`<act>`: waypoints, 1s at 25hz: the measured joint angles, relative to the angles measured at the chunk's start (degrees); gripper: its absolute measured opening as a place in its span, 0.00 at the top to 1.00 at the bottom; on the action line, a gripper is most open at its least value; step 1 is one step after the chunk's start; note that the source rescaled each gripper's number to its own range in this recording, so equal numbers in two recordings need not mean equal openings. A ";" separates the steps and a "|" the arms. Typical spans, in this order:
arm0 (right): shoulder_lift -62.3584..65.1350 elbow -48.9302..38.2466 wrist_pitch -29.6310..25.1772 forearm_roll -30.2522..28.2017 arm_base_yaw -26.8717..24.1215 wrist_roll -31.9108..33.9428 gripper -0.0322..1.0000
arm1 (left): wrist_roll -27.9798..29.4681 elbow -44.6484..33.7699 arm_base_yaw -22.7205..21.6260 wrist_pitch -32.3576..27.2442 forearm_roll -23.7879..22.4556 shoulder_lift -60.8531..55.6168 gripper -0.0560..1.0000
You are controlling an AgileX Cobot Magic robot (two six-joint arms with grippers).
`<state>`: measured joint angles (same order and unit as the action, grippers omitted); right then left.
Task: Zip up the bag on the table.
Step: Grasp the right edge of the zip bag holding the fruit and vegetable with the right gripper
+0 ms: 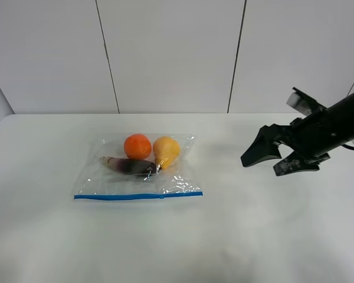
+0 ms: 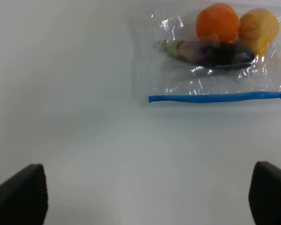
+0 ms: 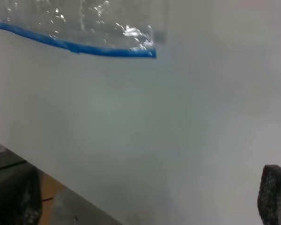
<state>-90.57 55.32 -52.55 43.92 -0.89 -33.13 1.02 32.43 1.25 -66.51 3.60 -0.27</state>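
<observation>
Flat on the table (image 1: pixel 265 242), a little left of centre in the high view: the bag (image 1: pixel 115 177), clear crinkly plastic, creased and glinting, roughly a slanted rectangle. Along its near edge, a thin blue zip strip (image 1: pixel 135 196), straight, running the full width; sealed or not, impossible to tell. Seen through the plastic, bunched toward the far side: an orange round fruit (image 1: pixel 137 145), smooth and ball-shaped; just beside it, a yellow pear-shaped fruit (image 1: pixel 166 150) with its narrow end toward the strip; in front of both, lying crosswise, a long dark purple vegetable (image 1: pixel 128 165), paler at one end. Table white, matte, plain, rounded at its far left corner. Behind, pale wall panels (image 1: pixel 171 53) split by thin dark seams. Right gripper (image 1: pixel 264 166): black, angular, spread open, holding nothing, touching nothing, hanging over the table well to the right of the bag, tips turned toward it; in its wrist view, only the strip's end and a bit of wrinkled plastic. Left gripper (image 2: pixel 145 197): wide open too, dark fingertips at opposite edges of its wrist view, bare table between them, nothing held, well apart from the bag, strip side nearest.
</observation>
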 joint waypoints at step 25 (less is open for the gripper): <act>-31.36 13.37 2.30 15.63 11.82 -18.23 0.03 | 0.00 0.00 0.00 -0.06 0.00 0.00 0.01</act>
<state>-121.92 68.69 -50.26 59.55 10.93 -51.36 1.02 32.43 1.25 -66.56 3.60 -0.27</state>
